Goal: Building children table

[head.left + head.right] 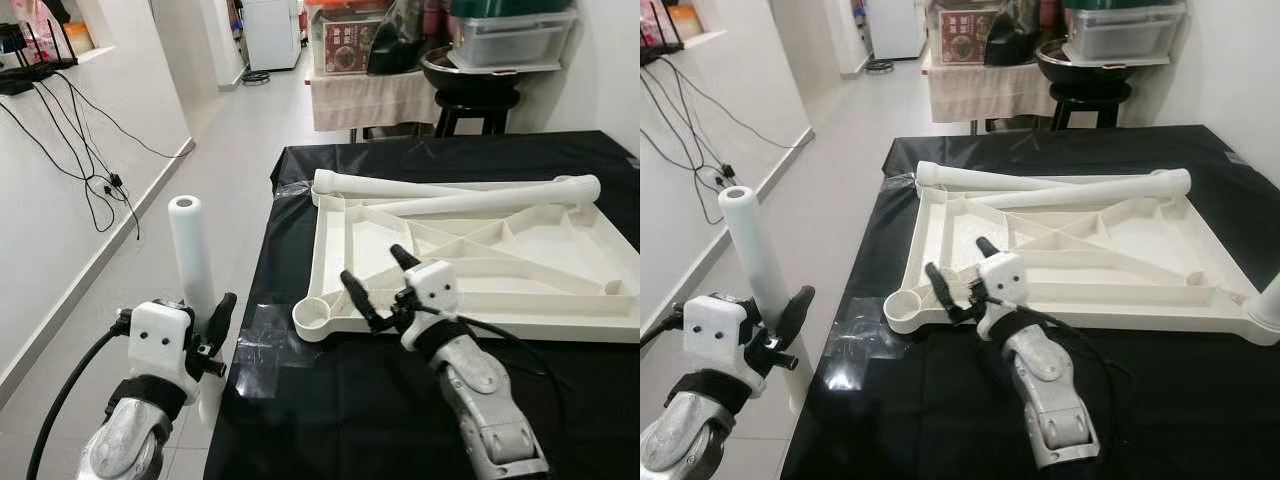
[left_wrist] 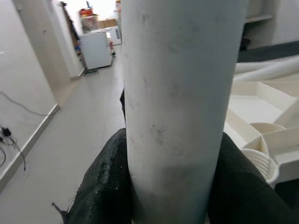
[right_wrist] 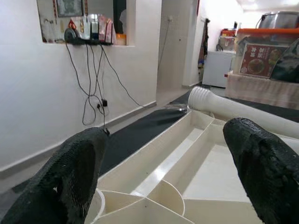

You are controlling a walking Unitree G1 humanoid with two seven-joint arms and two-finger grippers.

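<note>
Both eye views look forward and down from head height, sharing the black table (image 1: 400,400) and the upturned white tabletop (image 1: 480,260). The left wrist view sits tight against a white leg (image 2: 177,102). The right wrist view skims low over the tabletop.

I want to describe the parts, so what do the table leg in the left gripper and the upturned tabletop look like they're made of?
The leg in the left gripper looks like matte off-white moulded plastic, faintly scuffed. The tabletop seems the same plastic: moulded ribs, slight sheen.
</note>
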